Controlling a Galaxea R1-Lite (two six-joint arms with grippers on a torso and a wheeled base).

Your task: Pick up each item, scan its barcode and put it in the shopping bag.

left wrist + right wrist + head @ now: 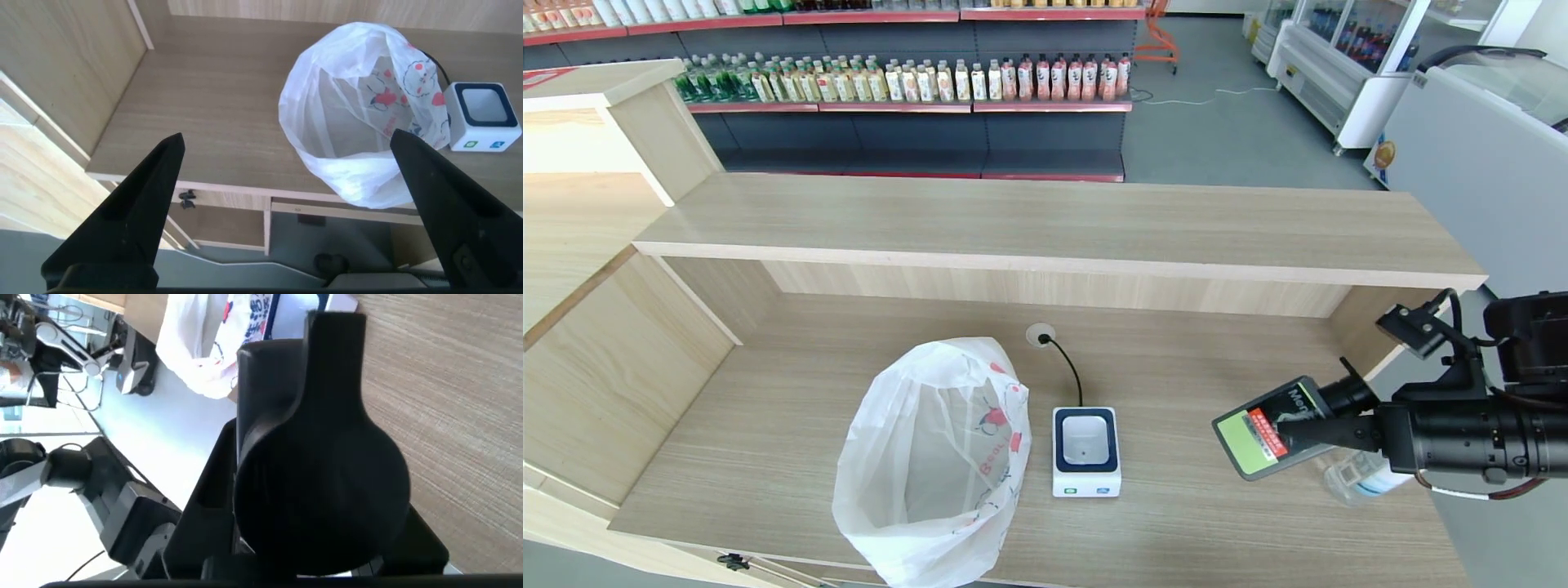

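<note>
My right gripper [1313, 431] is shut on a dark grey flat bottle [1252, 434] with a green label and a red sticker, held above the right part of the counter, to the right of the scanner [1085, 451]. The same bottle [319, 482] shows dark and close in the right wrist view. An open white plastic shopping bag [939, 465] stands just left of the scanner. My left gripper [286, 204] hangs open and empty over the counter's front edge, near the bag [359, 106] and off to the side of the scanner [484, 117].
A clear plastic bottle [1356, 478] lies on the counter [1192, 506] under my right arm. The scanner's black cable [1068, 367] runs to a hole at the back. A raised wooden ledge [1054, 220] and side walls enclose the counter.
</note>
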